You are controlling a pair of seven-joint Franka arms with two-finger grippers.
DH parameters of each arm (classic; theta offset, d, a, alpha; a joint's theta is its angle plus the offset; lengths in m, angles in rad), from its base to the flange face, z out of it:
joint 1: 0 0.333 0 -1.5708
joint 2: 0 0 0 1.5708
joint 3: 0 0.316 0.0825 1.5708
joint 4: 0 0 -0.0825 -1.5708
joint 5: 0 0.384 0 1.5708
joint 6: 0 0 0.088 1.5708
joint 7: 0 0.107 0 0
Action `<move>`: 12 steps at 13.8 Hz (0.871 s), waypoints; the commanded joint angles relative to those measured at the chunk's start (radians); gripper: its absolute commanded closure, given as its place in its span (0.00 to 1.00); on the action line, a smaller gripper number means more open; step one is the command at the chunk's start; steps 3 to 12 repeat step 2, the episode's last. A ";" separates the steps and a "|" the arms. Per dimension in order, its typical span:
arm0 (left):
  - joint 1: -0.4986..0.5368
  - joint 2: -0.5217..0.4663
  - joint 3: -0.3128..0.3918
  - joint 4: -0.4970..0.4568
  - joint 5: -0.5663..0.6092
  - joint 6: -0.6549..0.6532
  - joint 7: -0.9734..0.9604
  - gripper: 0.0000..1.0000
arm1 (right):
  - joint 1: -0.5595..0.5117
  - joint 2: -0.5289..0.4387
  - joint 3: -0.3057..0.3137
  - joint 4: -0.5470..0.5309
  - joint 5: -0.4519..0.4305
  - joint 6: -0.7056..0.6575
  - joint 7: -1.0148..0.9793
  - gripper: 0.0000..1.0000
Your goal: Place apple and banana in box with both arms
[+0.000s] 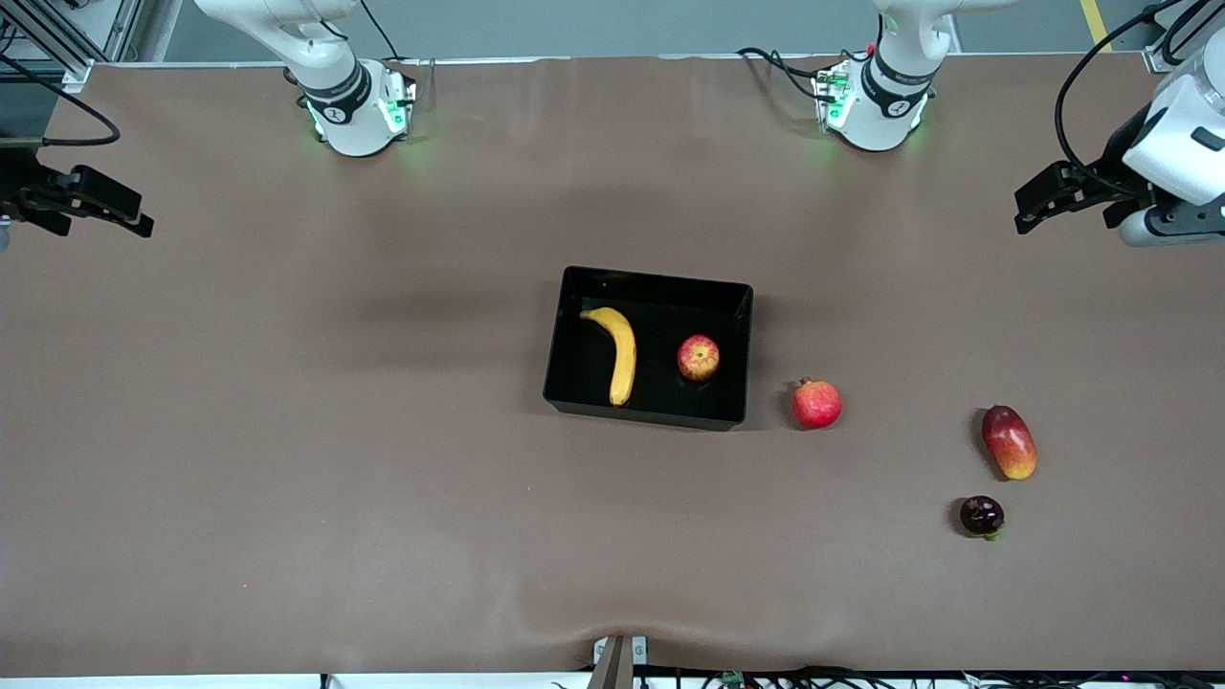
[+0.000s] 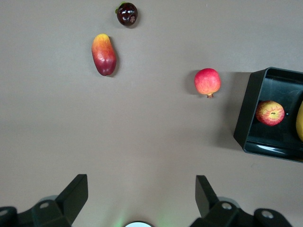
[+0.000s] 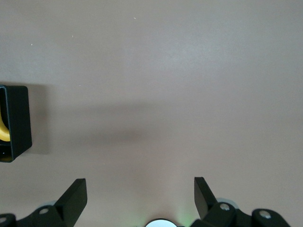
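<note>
Front view: banana (image 1: pixel 617 354) and apple (image 1: pixel 699 358) are seen lying apart inside the box (image 1: pixel 651 415) at mid-table. Left gripper (image 1: pixel 1038 206) and right gripper (image 1: pixel 120 215) are held over the table's ends.

Left wrist view: left gripper (image 2: pixel 142 191) is spread wide, empty.

Right wrist view: right gripper (image 3: pixel 140 191) is spread wide, empty.

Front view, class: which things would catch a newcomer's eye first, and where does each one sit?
The glossy black rectangular plastic box at mid-table draws the eye, with the long curved yellow banana and the small red-yellow streaked apple lying apart inside it. Beside it, toward the left arm's end, rests an evenly red round crowned fruit. Both open end effectors, left and right, wait over the table's ends.
</note>
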 commanded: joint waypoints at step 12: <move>0.014 0.011 -0.006 0.035 -0.016 -0.033 0.002 0.00 | 0.001 0.001 0.003 0.009 -0.005 -0.009 0.000 0.00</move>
